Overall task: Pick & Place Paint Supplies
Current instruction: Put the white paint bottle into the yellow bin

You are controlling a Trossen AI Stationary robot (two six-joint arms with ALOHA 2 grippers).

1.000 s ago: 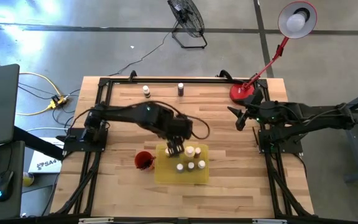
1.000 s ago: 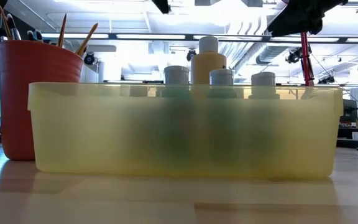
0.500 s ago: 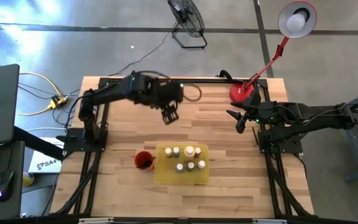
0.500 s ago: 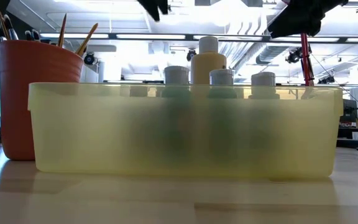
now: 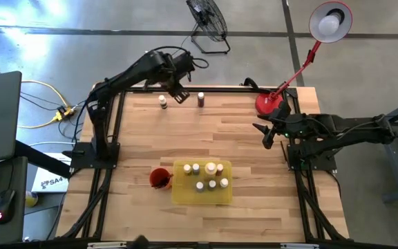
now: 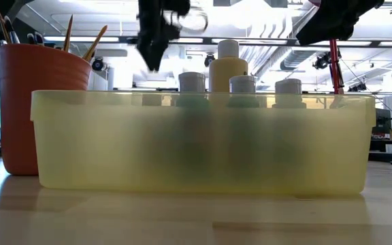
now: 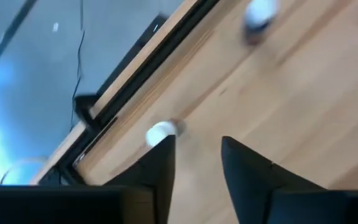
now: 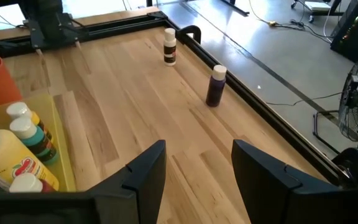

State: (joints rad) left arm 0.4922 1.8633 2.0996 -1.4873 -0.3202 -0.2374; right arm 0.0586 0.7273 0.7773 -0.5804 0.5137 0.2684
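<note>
High view: left gripper hovered at far edge between brown bottle and dark bottle, fingers apart, holding nothing. Approx. six bottles sat in tray; two left. Right gripper idle, open.

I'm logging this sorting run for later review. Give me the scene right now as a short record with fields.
left gripper: above the table's far edge, between two loose bottles, holding nothing
right gripper: open, waiting at the right edge
tray: yellow, seven bottles inside
loose bottles: brown one and dark one, upright by the far edge
red cup: left of the tray, holds brushes
</note>
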